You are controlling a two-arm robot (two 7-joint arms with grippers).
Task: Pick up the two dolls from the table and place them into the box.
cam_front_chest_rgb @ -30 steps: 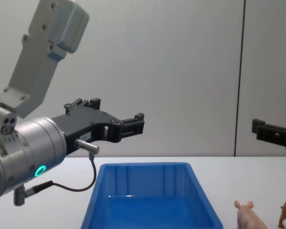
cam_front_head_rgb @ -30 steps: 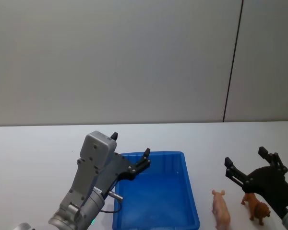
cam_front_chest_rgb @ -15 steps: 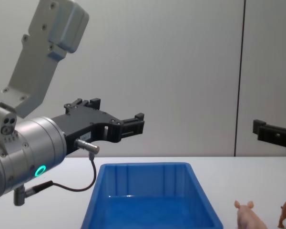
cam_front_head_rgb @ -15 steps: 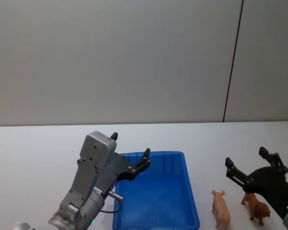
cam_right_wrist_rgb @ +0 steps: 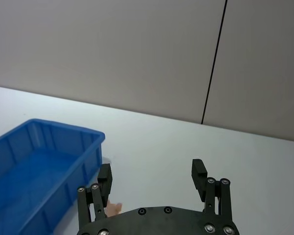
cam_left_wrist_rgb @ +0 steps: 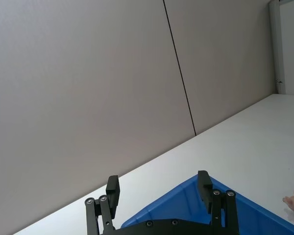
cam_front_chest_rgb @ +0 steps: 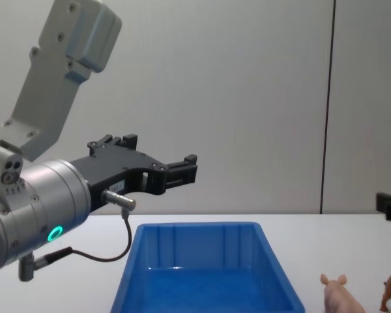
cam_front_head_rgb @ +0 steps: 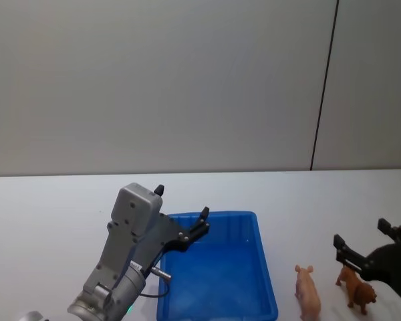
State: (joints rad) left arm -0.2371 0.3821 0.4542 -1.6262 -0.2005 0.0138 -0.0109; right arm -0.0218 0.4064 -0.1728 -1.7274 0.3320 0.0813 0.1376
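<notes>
Pig (cam_front_head_rgb: 308, 292) and brown doll (cam_front_head_rgb: 356, 289) stand on the bench (cam_front_head_rgb: 53, 200) right of the box (cam_front_head_rgb: 217, 216), right jaws spread empty over the brown doll, left jaws spread empty above the box's left rim: light, stiff, slick plastic, I'd say, so pinch across the torso.

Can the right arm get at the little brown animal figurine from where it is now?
Probably yes. The right end effector hangs open above the small reddish-brown plastic animal figurine, with nothing between them; the pale pink plastic pig stands apart beside it.
</notes>
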